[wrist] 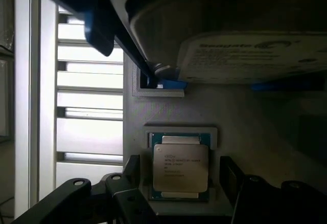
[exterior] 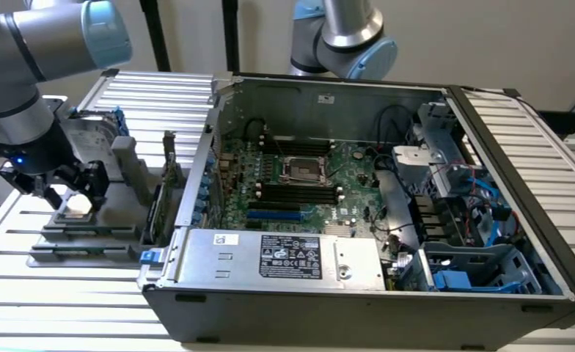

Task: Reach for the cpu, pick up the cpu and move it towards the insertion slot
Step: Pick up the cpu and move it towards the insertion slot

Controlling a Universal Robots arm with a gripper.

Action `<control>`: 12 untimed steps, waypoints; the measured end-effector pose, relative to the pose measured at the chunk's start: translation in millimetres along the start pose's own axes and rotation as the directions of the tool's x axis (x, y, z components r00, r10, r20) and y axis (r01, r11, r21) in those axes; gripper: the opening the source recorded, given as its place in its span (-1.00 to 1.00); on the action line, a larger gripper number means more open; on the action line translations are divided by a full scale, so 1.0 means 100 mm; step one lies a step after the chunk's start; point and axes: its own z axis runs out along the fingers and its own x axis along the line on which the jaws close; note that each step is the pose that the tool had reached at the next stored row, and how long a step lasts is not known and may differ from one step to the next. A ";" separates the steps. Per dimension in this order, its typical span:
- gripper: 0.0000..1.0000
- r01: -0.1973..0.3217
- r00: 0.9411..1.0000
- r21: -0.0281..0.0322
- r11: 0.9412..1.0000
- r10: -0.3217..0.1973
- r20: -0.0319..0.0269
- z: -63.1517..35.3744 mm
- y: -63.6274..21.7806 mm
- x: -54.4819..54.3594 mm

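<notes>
The cpu (wrist: 180, 168), a flat silver square with printed text on top, lies in a pale square nest on the grey fixture (wrist: 245, 116). My gripper (wrist: 181, 177) is open and straddles it, with one dark finger (wrist: 134, 170) on each side and a small gap to the chip. In the exterior view my gripper (exterior: 70, 196) hangs low over the cpu (exterior: 76, 207) at the exterior view's left, outside the computer case. The insertion slot (exterior: 302, 170), a silver-framed socket with a dark centre, sits on the motherboard inside the open case.
An upright silver hard drive with blue rails (wrist: 245, 55) stands close behind the cpu on the fixture (exterior: 111, 220). The case wall (exterior: 194, 191) rises between the fixture and the motherboard. Black memory slots (exterior: 298, 194) flank the socket. A second arm (exterior: 342, 37) stands behind the case.
</notes>
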 end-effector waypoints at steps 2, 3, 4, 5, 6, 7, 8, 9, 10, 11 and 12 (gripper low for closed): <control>0.46 0.000 1.000 0.000 1.000 0.000 0.000 0.000 0.000 -0.01; 0.46 0.000 1.000 0.000 1.000 0.000 0.000 0.000 0.000 -0.01; 0.46 0.000 1.000 0.000 1.000 0.000 0.000 0.001 0.000 -0.01; 0.46 0.000 1.000 0.000 1.000 0.000 0.000 0.000 0.000 -0.01; 0.46 0.000 1.000 0.000 1.000 0.000 0.000 0.000 0.000 -0.01; 0.46 0.000 1.000 0.000 1.000 0.000 0.000 0.001 0.000 -0.01; 0.46 0.000 1.000 0.000 1.000 0.000 0.000 0.001 -0.001 -0.01; 0.41 0.000 1.000 0.000 1.000 0.000 0.000 0.002 0.000 -0.01; 0.41 0.000 1.000 0.000 1.000 0.000 0.000 0.002 0.000 -0.01; 0.28 0.000 1.000 0.000 1.000 0.000 0.000 0.001 -0.001 -0.01; 0.28 0.000 1.000 0.000 1.000 0.000 0.000 0.002 0.000 -0.01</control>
